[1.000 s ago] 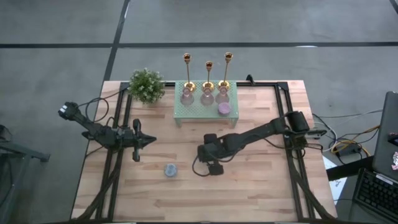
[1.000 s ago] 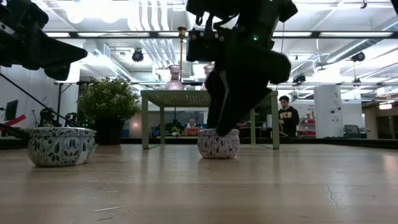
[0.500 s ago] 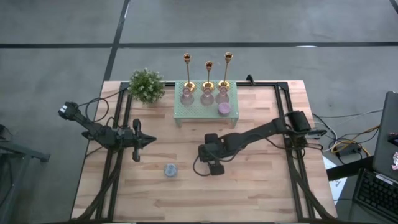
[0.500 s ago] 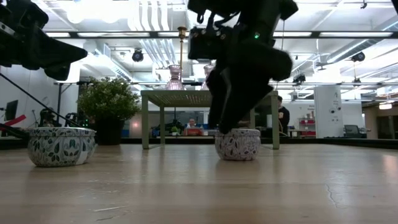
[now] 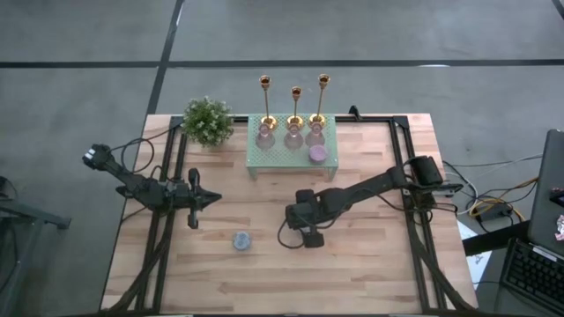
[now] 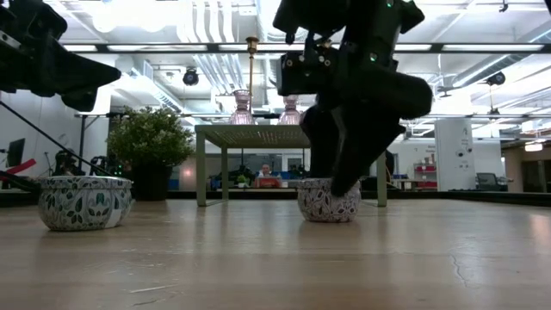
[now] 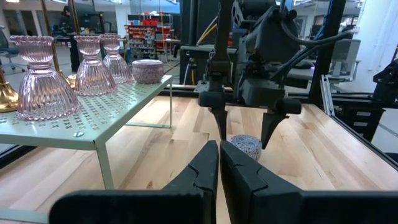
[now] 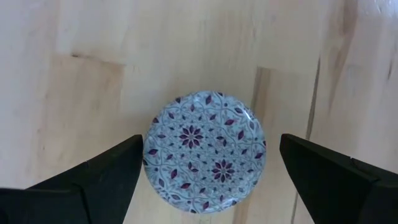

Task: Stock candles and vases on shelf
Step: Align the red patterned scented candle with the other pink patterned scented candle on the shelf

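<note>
A lavender patterned candle (image 8: 205, 152) stands on the table; it also shows in the low view (image 6: 327, 200). My right gripper (image 8: 214, 168) is open just above it, pointing down, with one finger on each side and a gap at only one. A blue-grey candle (image 5: 241, 240) stands on the table near the front. A mauve-pink candle (image 5: 318, 153) and three pink vases (image 5: 293, 136) stand on the mint-green shelf (image 5: 273, 158). My left gripper (image 5: 211, 201) is shut and empty, held above the table's left part.
Three gold candlesticks (image 5: 295, 101) stand on the shelf, behind the vases. A leafy potted plant (image 5: 208, 121) stands at the far left. A laptop (image 5: 546, 220) sits off the table's right edge. Bare wood lies between the two candles and along the near edge.
My right gripper has gone a little toward the table's right edge, staying low over the lavender candle. The candle slid along the table toward the right at first and has then stayed put.
</note>
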